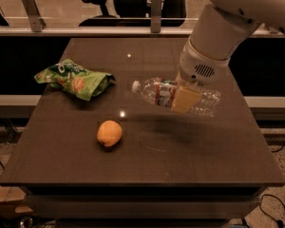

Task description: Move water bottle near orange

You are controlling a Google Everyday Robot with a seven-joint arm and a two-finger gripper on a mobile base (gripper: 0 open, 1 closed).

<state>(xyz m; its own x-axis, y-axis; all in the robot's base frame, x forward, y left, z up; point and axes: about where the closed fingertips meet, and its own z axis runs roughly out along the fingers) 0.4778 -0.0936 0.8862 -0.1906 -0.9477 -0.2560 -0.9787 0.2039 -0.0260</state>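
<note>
Green snack bag (76,80) lying at the table's (204,160) 10 o'clock; its print is unreadable. Orange (109,133) sitting left of centre, around 8 o'clock. Water bottle (156,91) hanging sideways above the tabletop, at 2 o'clock from the orange and well apart from it, cap pointing to 9 o'clock. Label band showing red and blue, wording illegible. Gripper (185,99) clamping the bottle's middle just right of the label, arm slanting in from 1 o'clock.

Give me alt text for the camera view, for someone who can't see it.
Right of centre, the gripper holds the water bottle sideways above the dark table, cap pointing left. The orange lies on the table to the bottle's lower left, apart from it; a green snack bag lies farther left.
</note>
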